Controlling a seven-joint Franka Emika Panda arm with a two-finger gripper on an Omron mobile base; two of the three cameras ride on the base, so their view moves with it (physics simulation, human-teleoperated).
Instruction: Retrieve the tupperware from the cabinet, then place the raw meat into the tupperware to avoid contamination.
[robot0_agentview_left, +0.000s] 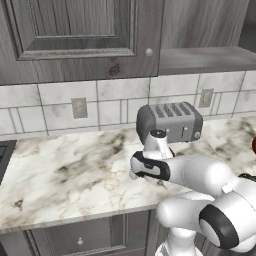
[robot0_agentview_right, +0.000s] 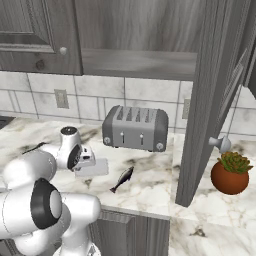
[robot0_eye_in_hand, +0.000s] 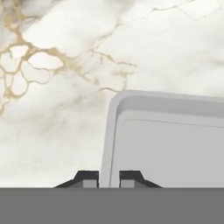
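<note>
Whitish tupperware (robot0_agentview_right: 93, 168) flat on marble, dark fish-shaped raw meat (robot0_agentview_right: 122, 179) just beside, cabinet (robot0_agentview_right: 210, 100) door open, seemingly empty.

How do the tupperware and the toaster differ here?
The tupperware is pale, shallow and open-topped; the toaster is grey, tall and slotted. The tupperware is far smaller. The gripper straddles the tupperware's rim; the toaster stands untouched by the wall. Both rest on the marble counter.

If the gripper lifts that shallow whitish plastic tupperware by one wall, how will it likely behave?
The shallow whitish-translucent plastic tupperware looks thin-walled and empty, so probably light. Gripped at one rim by the gripper, it may tilt or flex. Its flat base on the marble counter suggests it would slide, not roll.
</note>
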